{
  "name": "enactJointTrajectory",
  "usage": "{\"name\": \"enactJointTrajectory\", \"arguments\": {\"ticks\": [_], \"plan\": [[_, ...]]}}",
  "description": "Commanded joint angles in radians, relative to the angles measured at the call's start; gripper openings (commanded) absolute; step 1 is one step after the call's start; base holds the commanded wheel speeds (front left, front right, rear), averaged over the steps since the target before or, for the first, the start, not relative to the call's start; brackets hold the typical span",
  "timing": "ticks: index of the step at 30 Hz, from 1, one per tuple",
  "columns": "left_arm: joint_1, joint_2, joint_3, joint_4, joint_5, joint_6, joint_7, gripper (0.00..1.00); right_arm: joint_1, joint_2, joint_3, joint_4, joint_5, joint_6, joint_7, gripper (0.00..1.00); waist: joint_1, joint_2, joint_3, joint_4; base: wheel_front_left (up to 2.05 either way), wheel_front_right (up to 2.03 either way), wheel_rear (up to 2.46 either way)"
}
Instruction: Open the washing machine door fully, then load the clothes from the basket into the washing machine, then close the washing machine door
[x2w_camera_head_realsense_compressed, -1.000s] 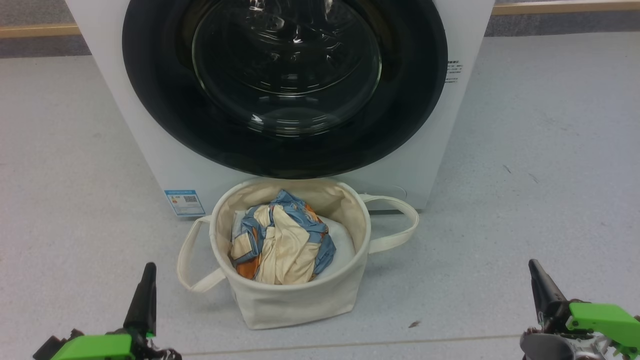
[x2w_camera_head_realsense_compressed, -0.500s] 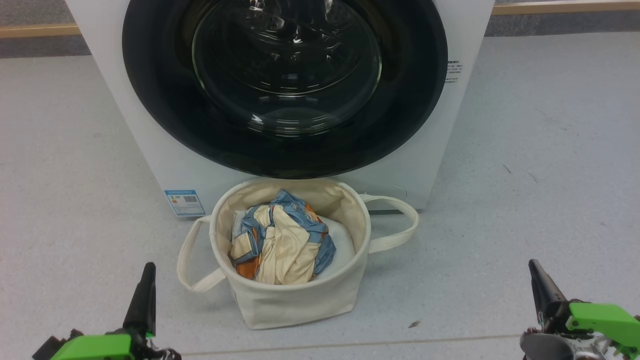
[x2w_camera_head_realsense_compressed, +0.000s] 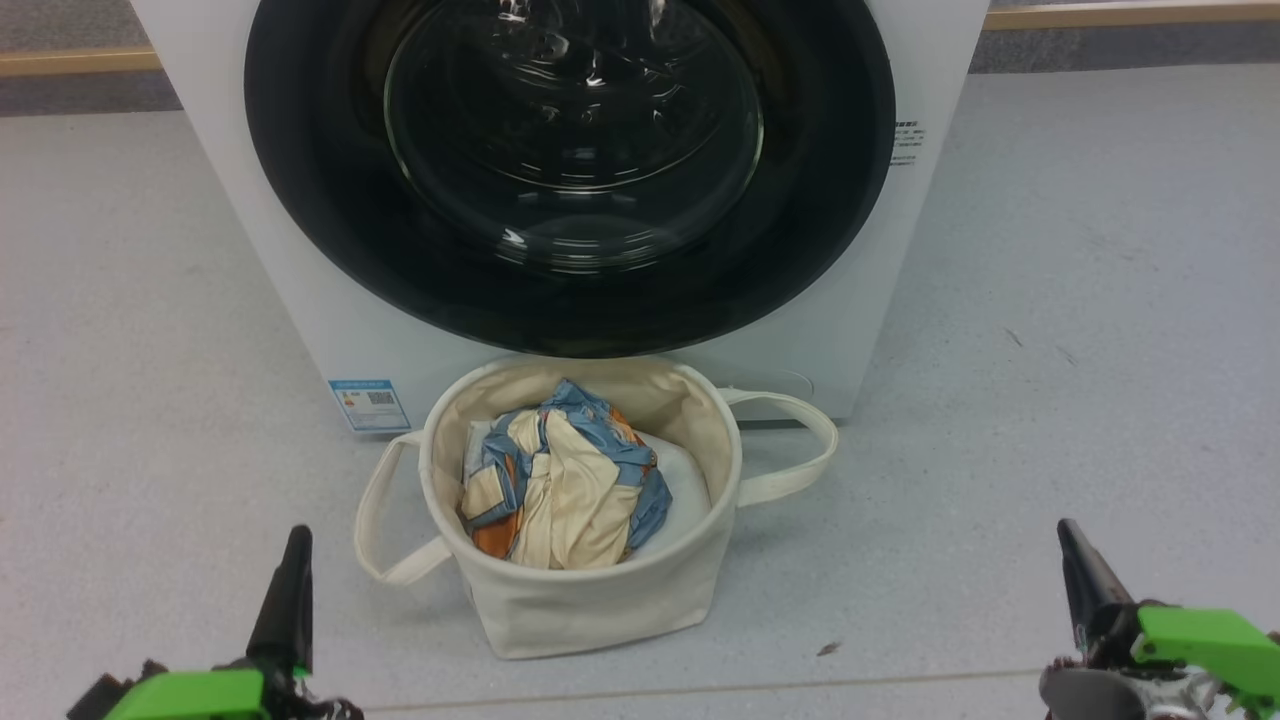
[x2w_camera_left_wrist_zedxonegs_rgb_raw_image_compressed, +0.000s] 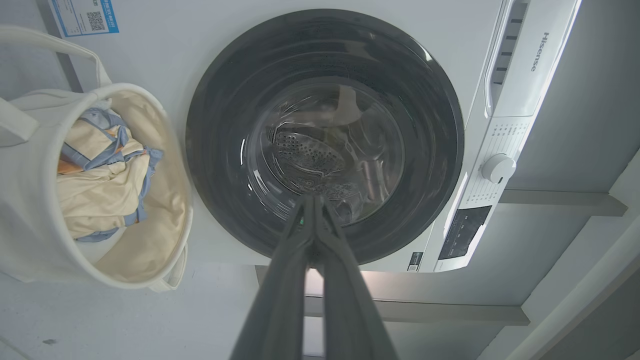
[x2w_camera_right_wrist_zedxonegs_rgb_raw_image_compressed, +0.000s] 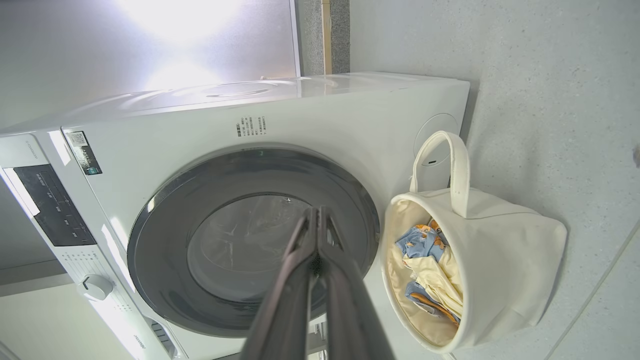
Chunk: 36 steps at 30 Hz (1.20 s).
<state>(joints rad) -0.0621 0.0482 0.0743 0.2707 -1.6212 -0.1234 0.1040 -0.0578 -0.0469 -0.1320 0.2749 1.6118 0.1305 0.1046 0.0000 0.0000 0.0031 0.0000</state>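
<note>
Holds left gripper (x2w_camera_head_realsense_compressed: 297, 535) and right gripper (x2w_camera_head_realsense_compressed: 1066, 530) pinched together, empty; faces closed washing machine door (x2w_camera_head_realsense_compressed: 570, 310), patterned garment (x2w_camera_head_realsense_compressed: 560, 490) in canvas basket (x2w_camera_head_realsense_compressed: 590, 610) just before it.

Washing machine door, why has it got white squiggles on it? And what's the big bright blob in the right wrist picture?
Head view: the squiggles are lights mirrored in the glossy glass of the washing machine door. Right wrist view: the blob is glare washing out the shiny panel behind the washing machine.
</note>
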Motion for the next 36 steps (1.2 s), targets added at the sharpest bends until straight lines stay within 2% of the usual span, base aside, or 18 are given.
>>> {"name": "enactJointTrajectory", "arguments": {"ticks": [1, 6, 10, 15, 31, 36], "plan": [[0.0, 0.0, 0.0, 0.001, 0.0, 0.0, 0.0, 1.0, 0.0, 0.0, 0.0, 0.001, 0.0, 0.0, 0.0, 1.0, 0.0, 0.0, 0.0, 0.0, 0.0, 0.0, 0.0], [0.008, -0.004, -0.006, 0.035, -0.007, 0.001, -0.008, 1.0, 0.005, 0.004, 0.003, 0.035, -0.005, 0.0, -0.009, 1.0, 0.0003, 0.0, 0.002, 0.0, 0.0, 0.0, 0.0], [0.002, -0.003, -0.013, 0.037, -0.016, 0.0, -0.02, 1.0, -0.003, 0.004, -0.001, 0.036, -0.014, 0.0, -0.02, 1.0, 0.0023, 0.0, 0.0, 0.003, 0.0, 0.0, 0.0], [-0.004, -0.003, -0.015, 0.038, -0.017, 0.0, -0.035, 1.0, -0.012, 0.004, -0.004, 0.028, -0.032, 0.0, -0.035, 1.0, 0.0002, 0.0, 0.004, 0.005, 0.0, 0.0, 0.0], [-0.03, -0.003, 0.001, 0.03, 0.022, -0.001, -0.079, 1.0, -0.051, 0.003, 0.0, -0.036, -0.152, 0.0, -0.079, 1.0, 0.0, 0.0, 0.011, 0.011, 0.0, 0.0, 0.0], [-0.041, -0.002, 0.014, 0.018, 0.063, -0.001, -0.093, 1.0, -0.066, 0.002, 0.005, -0.067, -0.201, 0.0, -0.093, 1.0, 0.0, 0.0, 0.01, 0.013, 0.0, 0.0, 0.0]]}}
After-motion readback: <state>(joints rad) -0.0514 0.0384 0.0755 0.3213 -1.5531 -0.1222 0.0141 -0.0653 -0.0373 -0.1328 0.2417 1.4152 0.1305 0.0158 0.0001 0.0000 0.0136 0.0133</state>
